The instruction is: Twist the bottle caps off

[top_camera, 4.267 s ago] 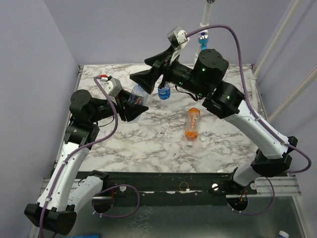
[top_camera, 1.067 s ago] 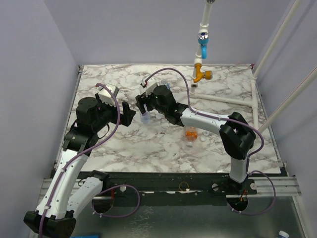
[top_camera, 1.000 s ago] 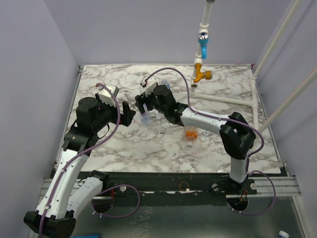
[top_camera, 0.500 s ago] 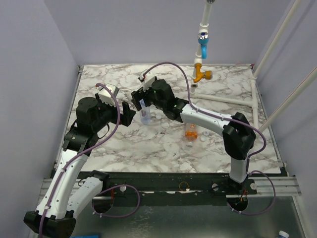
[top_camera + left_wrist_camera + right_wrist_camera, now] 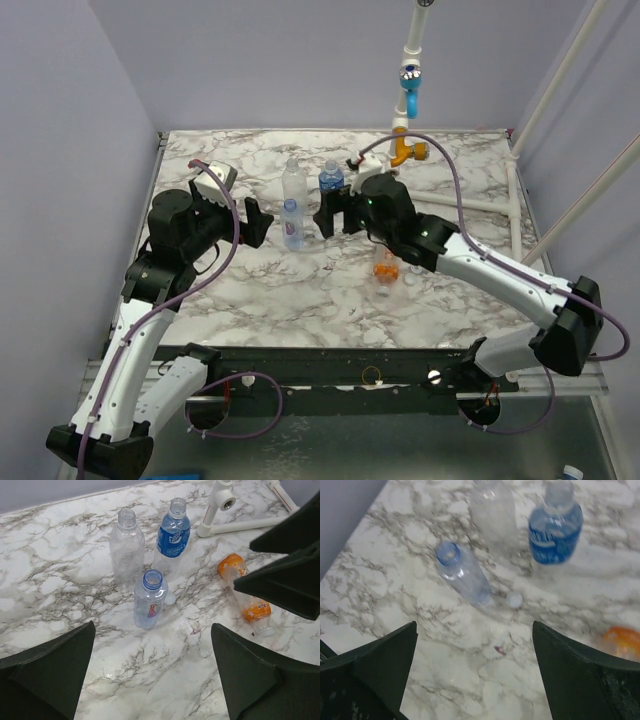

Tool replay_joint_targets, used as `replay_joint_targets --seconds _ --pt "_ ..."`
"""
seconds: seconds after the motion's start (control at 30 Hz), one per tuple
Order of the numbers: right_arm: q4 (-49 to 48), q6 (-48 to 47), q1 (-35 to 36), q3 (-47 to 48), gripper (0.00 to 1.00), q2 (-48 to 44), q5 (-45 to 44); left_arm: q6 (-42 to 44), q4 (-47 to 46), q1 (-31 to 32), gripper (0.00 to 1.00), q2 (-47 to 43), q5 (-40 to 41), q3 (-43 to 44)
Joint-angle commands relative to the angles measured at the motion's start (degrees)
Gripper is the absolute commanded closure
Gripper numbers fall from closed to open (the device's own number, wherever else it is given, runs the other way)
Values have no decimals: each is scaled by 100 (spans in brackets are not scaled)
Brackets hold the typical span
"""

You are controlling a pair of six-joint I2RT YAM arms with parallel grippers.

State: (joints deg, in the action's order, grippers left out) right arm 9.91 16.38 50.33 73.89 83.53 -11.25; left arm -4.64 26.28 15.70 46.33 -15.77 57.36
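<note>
Left claw (image 5: 257, 222): jaws wide apart, gripping nothing, positioned left of the standing bottles. Right claw (image 5: 334, 214): jaws wide apart, gripping nothing, positioned right of them.

Three bottles stand upright in the far half of the counter (image 5: 250, 300), about midway between its left and right edges: clear bottle (image 5: 127, 550), blue-label bottle (image 5: 173, 535), and slim bottle (image 5: 150, 600), which is closest to the near edge. A bottle cap (image 5: 169, 598) lies just beside the slim bottle's base. The orange bottle (image 5: 245, 595) lies on its side, right of the group. Bare marble runs from the slim bottle to the near and left edges. A white pipe (image 5: 225, 500) stands by the far edge.

In the top view the right arm covers the far part of the orange bottle; the right wrist view cuts it off at the frame edge. Whether its mouth carries a cap cannot be told
</note>
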Motion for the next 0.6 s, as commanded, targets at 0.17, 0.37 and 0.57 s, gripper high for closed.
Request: replay_joint_targets --seconds 0.17,0.37,0.57 --pt "2583 1897 47 -1690 0 -1504 -831 235 47 -11 1 253 -376 354" --pt "3089 2234 47 -1964 0 -1585 -1320 244 52 -10 1 427 -699 324" --pt "2284 2160 -25 -2531 0 -1154 -1908 215 48 -15 1 600 -1025 412"
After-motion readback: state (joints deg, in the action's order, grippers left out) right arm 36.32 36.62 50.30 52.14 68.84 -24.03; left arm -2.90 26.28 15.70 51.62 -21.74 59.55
